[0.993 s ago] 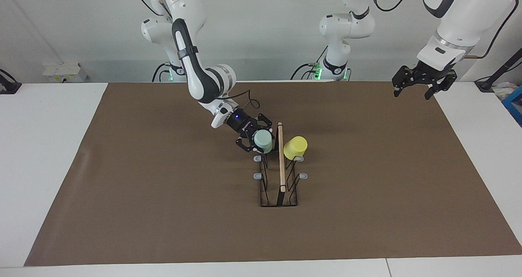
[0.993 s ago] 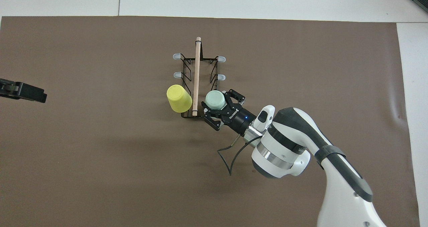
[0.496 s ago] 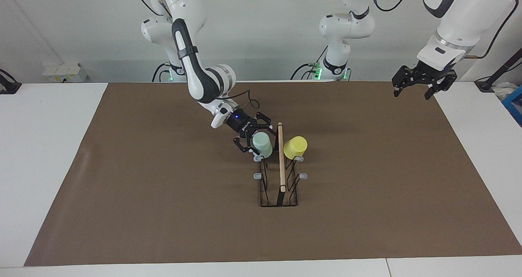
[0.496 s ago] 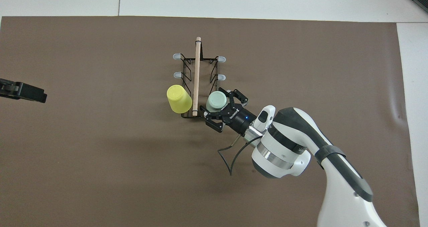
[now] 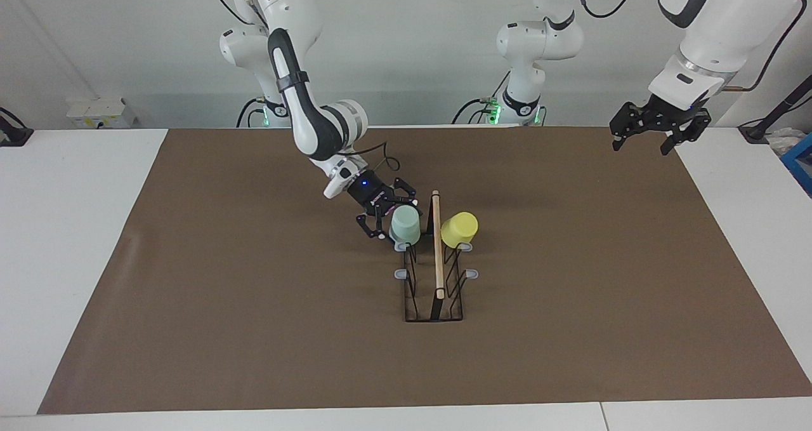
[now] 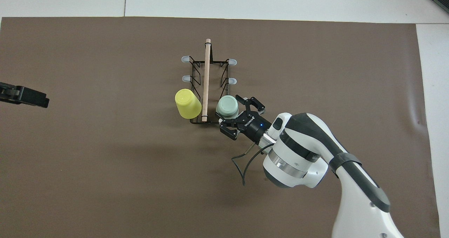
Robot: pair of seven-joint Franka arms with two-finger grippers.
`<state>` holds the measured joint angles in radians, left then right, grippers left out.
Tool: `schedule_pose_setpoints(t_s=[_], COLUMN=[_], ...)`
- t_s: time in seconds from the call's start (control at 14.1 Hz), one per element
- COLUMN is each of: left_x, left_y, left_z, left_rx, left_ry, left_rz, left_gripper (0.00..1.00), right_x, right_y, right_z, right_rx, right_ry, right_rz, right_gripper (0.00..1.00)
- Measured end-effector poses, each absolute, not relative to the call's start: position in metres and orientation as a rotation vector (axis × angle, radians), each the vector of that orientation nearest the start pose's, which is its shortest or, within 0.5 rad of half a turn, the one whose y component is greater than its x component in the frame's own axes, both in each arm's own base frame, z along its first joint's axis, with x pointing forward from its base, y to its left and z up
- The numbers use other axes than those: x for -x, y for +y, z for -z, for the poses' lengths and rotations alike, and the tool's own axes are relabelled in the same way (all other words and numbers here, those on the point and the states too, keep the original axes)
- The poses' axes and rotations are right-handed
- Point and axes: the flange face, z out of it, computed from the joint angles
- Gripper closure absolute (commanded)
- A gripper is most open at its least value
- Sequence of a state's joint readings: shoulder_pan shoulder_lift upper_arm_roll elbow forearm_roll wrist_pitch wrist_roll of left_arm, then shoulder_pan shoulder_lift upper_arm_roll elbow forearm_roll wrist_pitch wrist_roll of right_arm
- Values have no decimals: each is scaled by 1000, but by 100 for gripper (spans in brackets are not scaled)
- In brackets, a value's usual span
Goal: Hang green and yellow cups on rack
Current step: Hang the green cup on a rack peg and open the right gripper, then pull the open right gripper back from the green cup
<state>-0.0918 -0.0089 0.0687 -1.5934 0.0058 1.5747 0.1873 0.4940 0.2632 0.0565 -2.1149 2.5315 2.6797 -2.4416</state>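
Observation:
The black wire rack with its wooden bar [image 5: 436, 247] stands mid-mat; it also shows in the overhead view [image 6: 206, 76]. The mint green cup [image 5: 405, 224] hangs mouth-down on a prong at the rack's end nearest the robots, on the side toward the right arm [image 6: 227, 106]. The yellow cup [image 5: 459, 229] hangs on the matching prong toward the left arm [image 6: 187, 103]. My right gripper [image 5: 388, 216] is open and empty, its fingers spread just beside the green cup [image 6: 234, 113]. My left gripper [image 5: 648, 138] is open and waits high over the mat's edge [image 6: 24, 97].
Several grey-tipped prongs [image 5: 401, 273] on the rack farther from the robots carry nothing [image 6: 185, 59]. The brown mat [image 5: 254, 329] covers most of the white table. A black cable loops under the right wrist [image 6: 242, 164].
My right gripper has let go of the green cup and drawn back toward the right arm's end. The green cup stays on its prong. The left arm has not moved.

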Motion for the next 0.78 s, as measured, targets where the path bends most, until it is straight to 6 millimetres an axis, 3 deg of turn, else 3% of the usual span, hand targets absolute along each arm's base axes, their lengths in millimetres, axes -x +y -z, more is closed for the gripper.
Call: schedule_pose_setpoints(t_s=[0.21,0.78], left_x=[-552,-552], left_y=[-12,-12], left_z=[-619,-619], left_rx=[3120,3120], left_ry=[330,330], left_rz=[-16,-16], left_gripper=[0,0], right_x=[-481,-460], right_y=[278,268], right_z=[-288,-335], right_rx=[2211,2380], right_ry=[-639,-662], right_rz=[1226,1211], right_gripper=[0,0])
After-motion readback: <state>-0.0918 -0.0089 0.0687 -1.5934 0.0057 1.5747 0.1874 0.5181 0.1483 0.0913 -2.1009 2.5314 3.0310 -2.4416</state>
